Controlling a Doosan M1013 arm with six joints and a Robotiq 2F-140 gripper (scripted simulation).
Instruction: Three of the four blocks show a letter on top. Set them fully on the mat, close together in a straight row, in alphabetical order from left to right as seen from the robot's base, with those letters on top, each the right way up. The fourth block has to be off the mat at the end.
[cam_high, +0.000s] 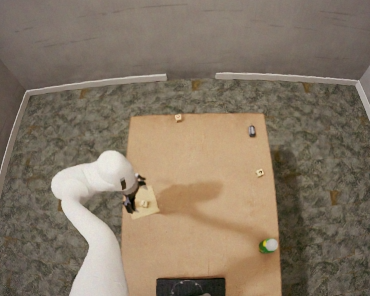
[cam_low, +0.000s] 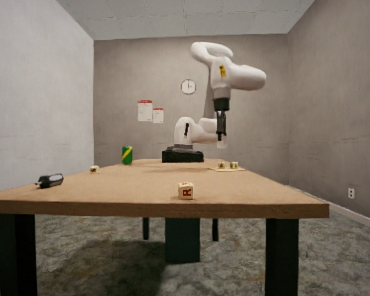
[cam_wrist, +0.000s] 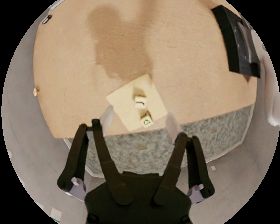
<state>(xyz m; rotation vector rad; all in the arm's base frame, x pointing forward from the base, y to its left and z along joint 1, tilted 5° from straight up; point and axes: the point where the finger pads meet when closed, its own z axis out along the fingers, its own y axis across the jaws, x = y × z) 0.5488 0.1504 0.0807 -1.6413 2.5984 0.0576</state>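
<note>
The pale yellow mat (cam_high: 152, 198) (cam_low: 213, 169) (cam_wrist: 121, 102) bears two cream blocks. One block (cam_wrist: 146, 120) has a green letter on top, too small to read surely; the other block (cam_wrist: 140, 102) beside it shows a dark mark. They stand close together, turned differently. My gripper (cam_high: 137, 194) (cam_low: 221, 143) (cam_wrist: 140, 115) is open and empty, high above the mat. A third block (cam_high: 178, 118) (cam_low: 186, 191) (cam_wrist: 35, 92) is at the table's far edge, a red R on its side. A fourth block (cam_high: 259, 173) (cam_low: 94, 170) lies off the mat, dark mark on top.
A dark small object (cam_high: 252, 131) (cam_low: 50, 180) (cam_wrist: 46, 19) lies near a far corner of the table. A green can (cam_high: 268, 245) (cam_low: 127, 155) stands by the table's long edge opposite the mat. The robot's black base plate (cam_high: 190, 286) (cam_low: 182, 156) is at the near end.
</note>
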